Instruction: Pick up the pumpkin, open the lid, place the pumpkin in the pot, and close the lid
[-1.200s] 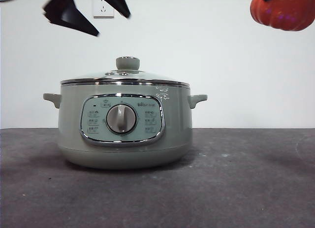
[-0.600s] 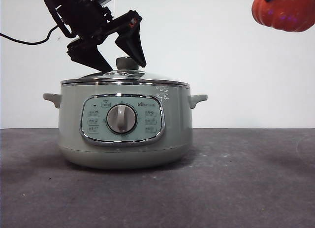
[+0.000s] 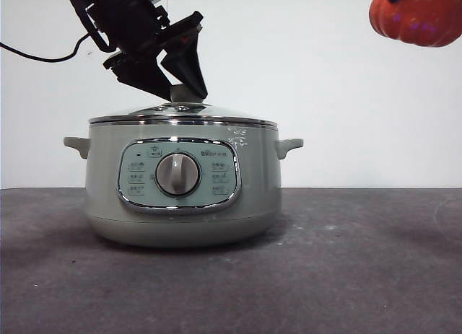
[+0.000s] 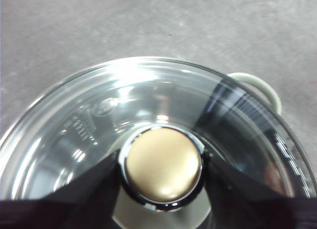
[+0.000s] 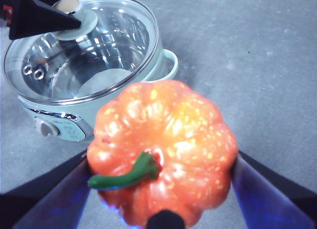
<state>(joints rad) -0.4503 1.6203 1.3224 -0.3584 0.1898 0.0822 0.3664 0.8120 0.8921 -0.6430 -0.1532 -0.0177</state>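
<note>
Your left hand (image 3: 179, 89) brackets the lid (image 3: 183, 115) knob unclamped, right hand (image 5: 163, 209) clamped on pumpkin (image 5: 166, 150): knob may slip if off-centre

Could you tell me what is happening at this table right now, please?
The left gripper has come down onto the lid and its jaws now sit on either side of the knob, with the lid on the pot. The right gripper holds the pumpkin up in the air, off to one side of the pot. Nothing has gone into the pot yet.
</note>
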